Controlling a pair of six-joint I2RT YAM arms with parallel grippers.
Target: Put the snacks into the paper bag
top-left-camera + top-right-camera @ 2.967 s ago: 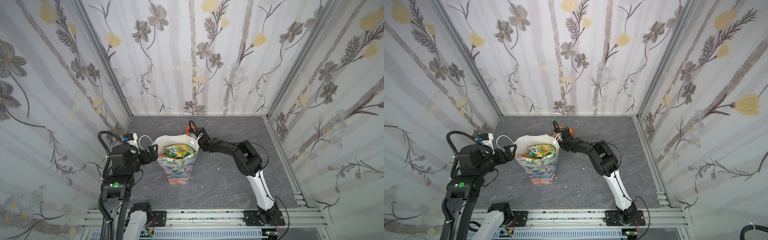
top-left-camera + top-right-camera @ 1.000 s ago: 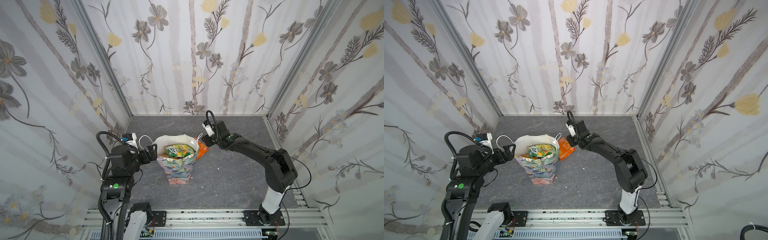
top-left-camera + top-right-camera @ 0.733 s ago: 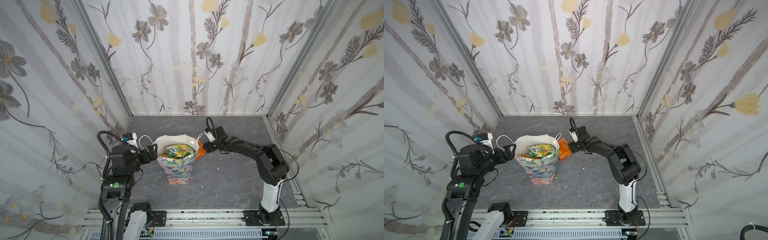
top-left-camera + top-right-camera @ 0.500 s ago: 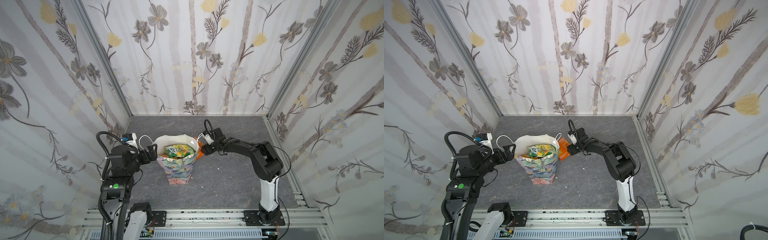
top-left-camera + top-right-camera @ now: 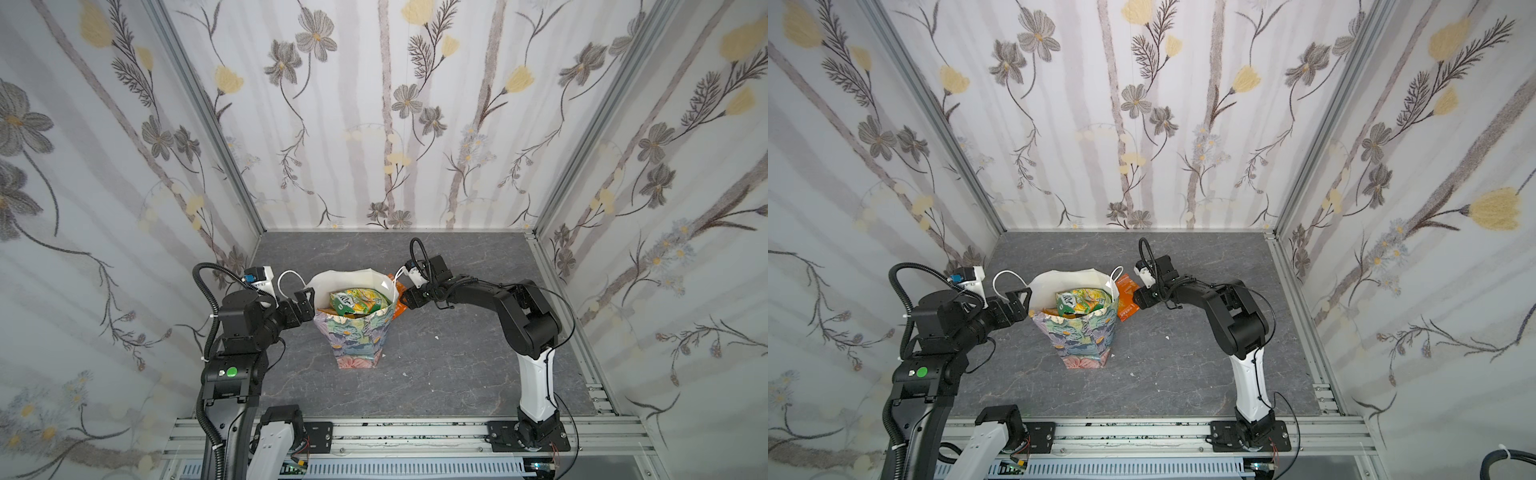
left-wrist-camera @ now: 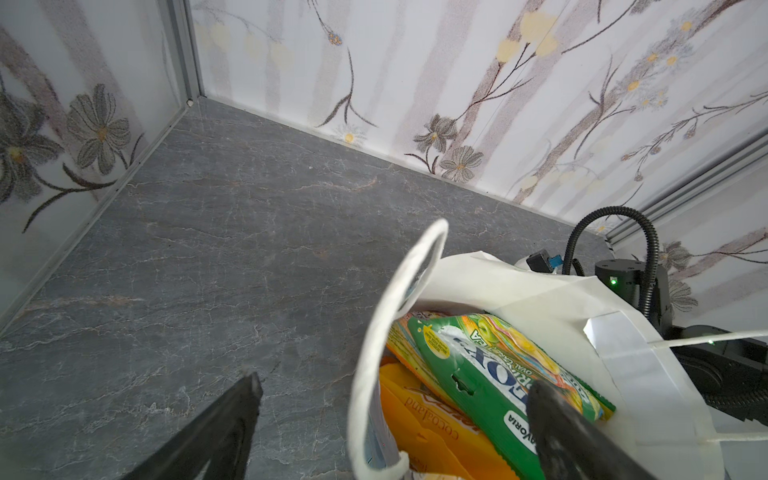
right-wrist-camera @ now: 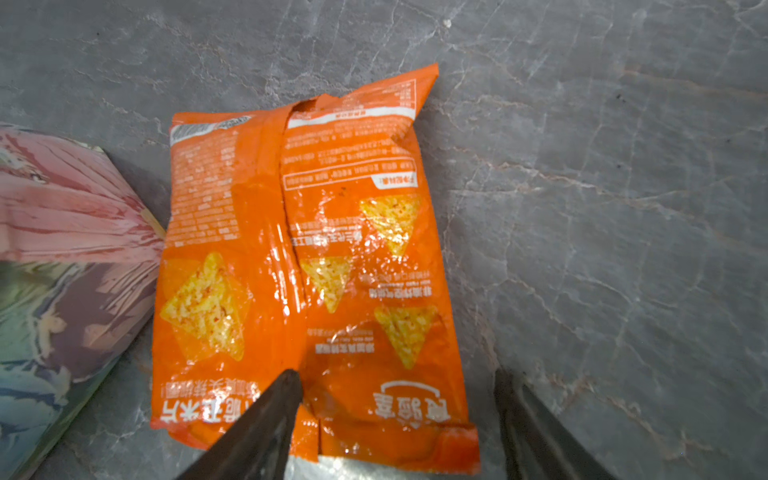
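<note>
Orange foil packet [image 7: 307, 266] lies flat on the grey table [image 7: 623, 208] just beside the paper bag [image 5: 1084, 332]. My right gripper [image 7: 397, 376] hangs over its near end, jaws apart, one finger [image 7: 266, 415] above the foil. My left gripper [image 6: 395, 380] stands wide, straddling the bag's rim; a green packet [image 6: 498, 365] sits inside.

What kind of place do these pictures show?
Probably a robot test booth, not a home: a left arm and right arm bolted to an aluminium rail, floral-papered panels in metal framing, a grey stone-look tabletop.
</note>
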